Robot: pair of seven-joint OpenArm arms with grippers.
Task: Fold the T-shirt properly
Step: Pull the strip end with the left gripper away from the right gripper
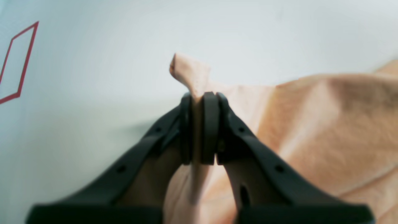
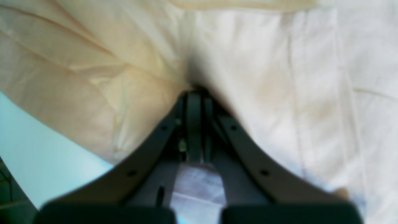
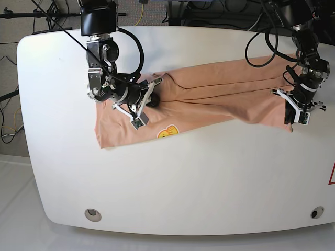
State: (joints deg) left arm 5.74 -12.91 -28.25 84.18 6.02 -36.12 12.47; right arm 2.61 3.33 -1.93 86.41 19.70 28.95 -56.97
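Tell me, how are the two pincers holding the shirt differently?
The left pincer pinches a corner of the T-shirt, with a tip of cloth poking past it; the right pincer bites into a fold in the shirt's middle. The left pincer has bare white table beside it; the right pincer is surrounded by cloth. Both are black and shut on the shirt.

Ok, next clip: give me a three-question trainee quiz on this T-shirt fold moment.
1. True or false: the left gripper is shut on a pinch of the T-shirt.
2. The smiley print lies nearer which gripper? A) left B) right
3. Fill in: the shirt hangs stretched between the two ___.

Key: 1 true. 2 B, the right gripper. 3 grippers.
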